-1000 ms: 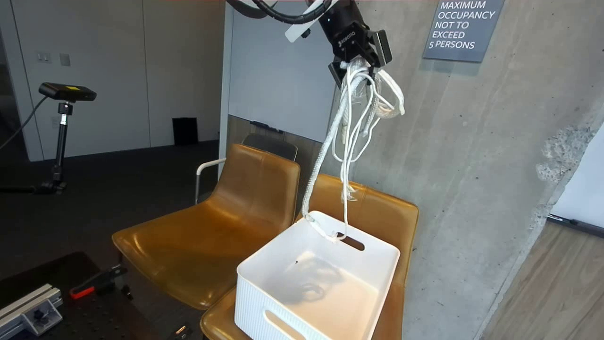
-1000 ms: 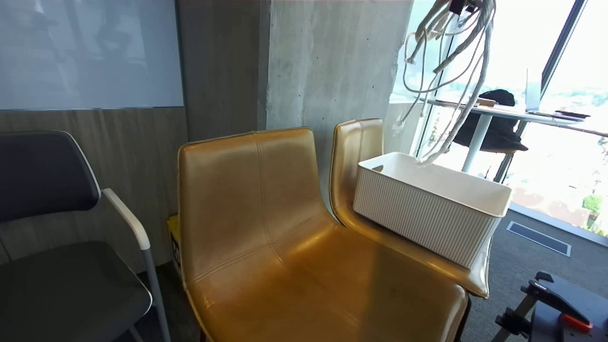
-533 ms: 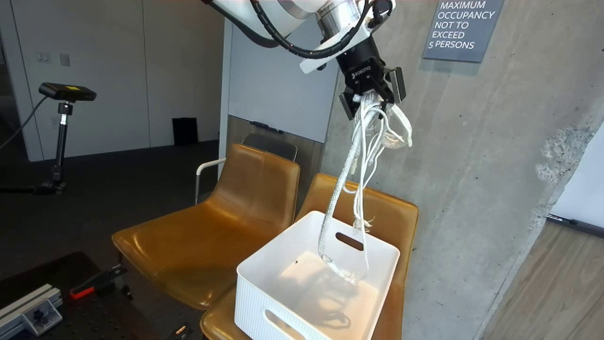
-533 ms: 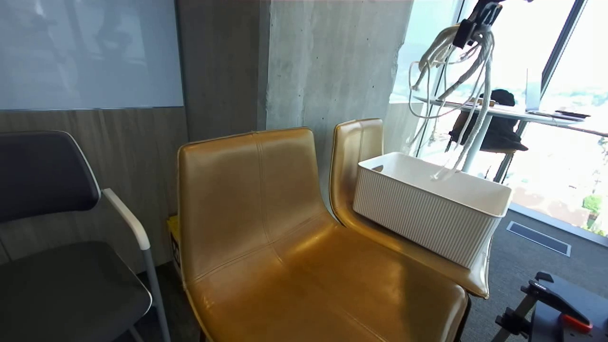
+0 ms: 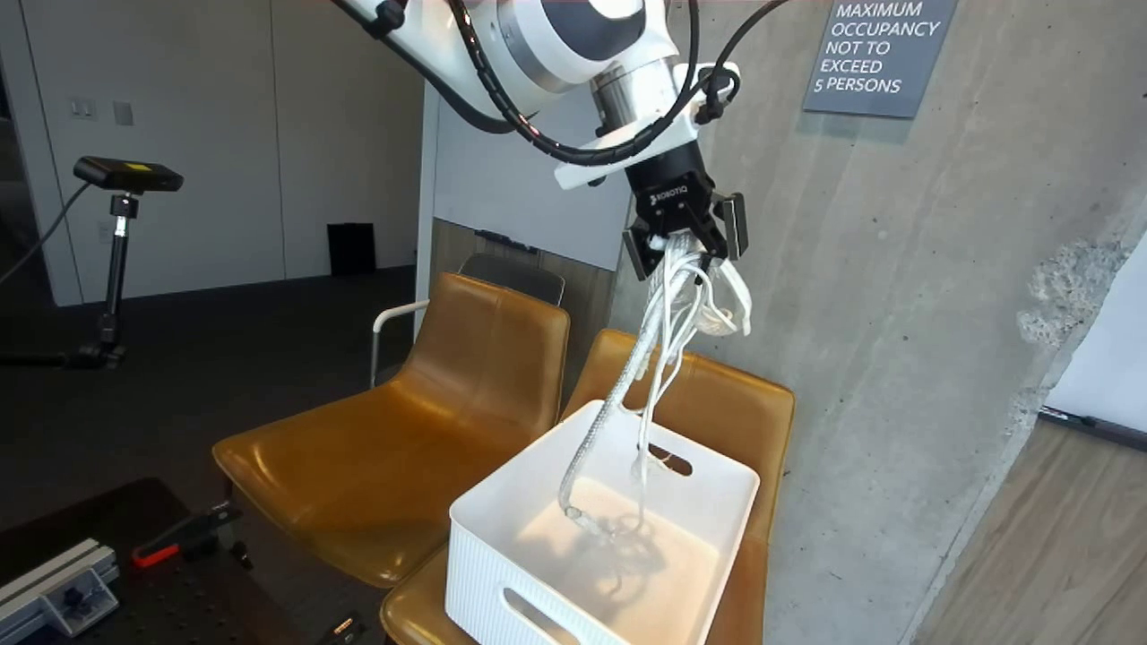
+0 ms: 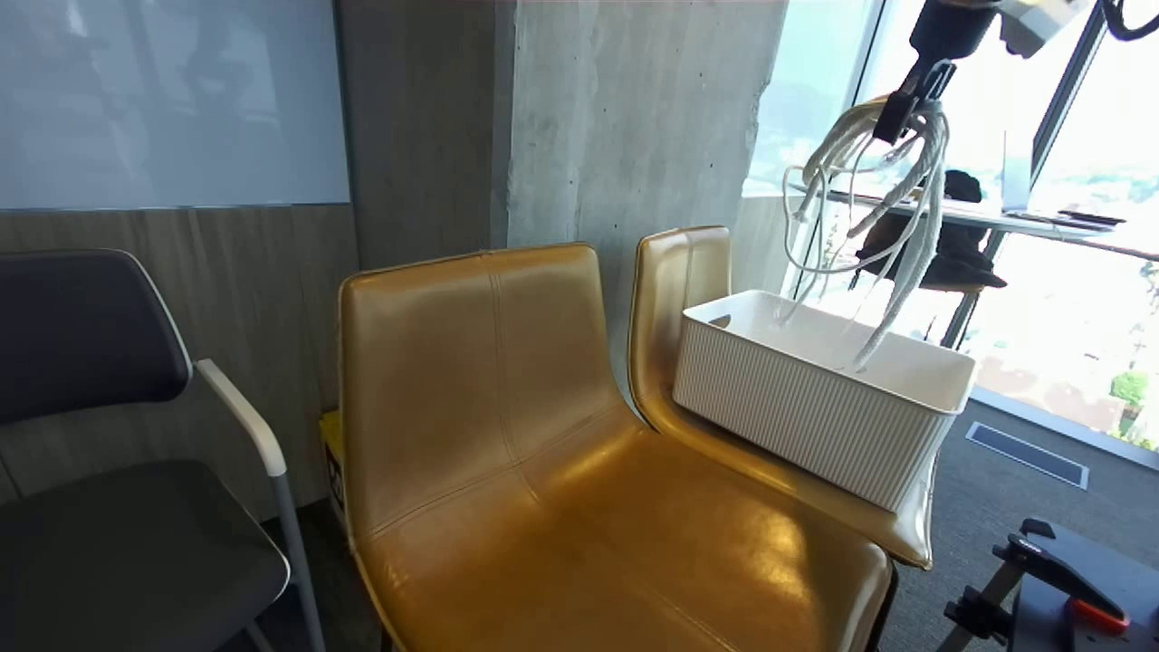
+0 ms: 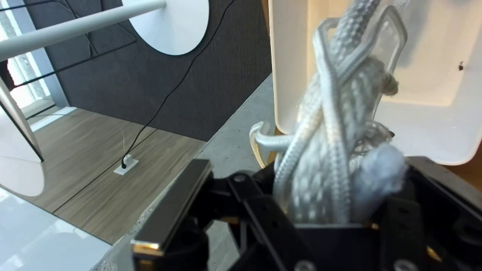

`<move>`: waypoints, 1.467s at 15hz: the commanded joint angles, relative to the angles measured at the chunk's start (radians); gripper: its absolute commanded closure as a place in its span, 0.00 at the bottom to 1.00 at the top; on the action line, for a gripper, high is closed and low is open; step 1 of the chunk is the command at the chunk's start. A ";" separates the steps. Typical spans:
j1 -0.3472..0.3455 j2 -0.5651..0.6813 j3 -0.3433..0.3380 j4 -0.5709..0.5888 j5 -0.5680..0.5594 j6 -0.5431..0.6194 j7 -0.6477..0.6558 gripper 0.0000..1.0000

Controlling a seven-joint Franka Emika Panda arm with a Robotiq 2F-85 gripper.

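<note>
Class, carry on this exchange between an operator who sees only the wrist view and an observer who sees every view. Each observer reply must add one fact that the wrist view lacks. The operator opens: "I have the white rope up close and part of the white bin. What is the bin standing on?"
Observer: The bin stands on a brown chair, as both exterior views show.
Operator: The rope is cut off at the top of my picture. Where are its lowest strands?
Observer: In both exterior views they hang down into the bin; I cannot tell whether they touch the bottom.
Operator: What stands beside that chair?
Observer: A second brown chair.
</note>
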 commanded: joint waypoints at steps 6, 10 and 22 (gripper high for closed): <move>-0.012 -0.025 -0.003 -0.149 0.068 0.065 -0.117 1.00; -0.020 -0.010 -0.008 -0.125 0.082 0.060 -0.144 0.67; -0.025 0.066 0.014 -0.128 0.178 0.110 -0.193 0.00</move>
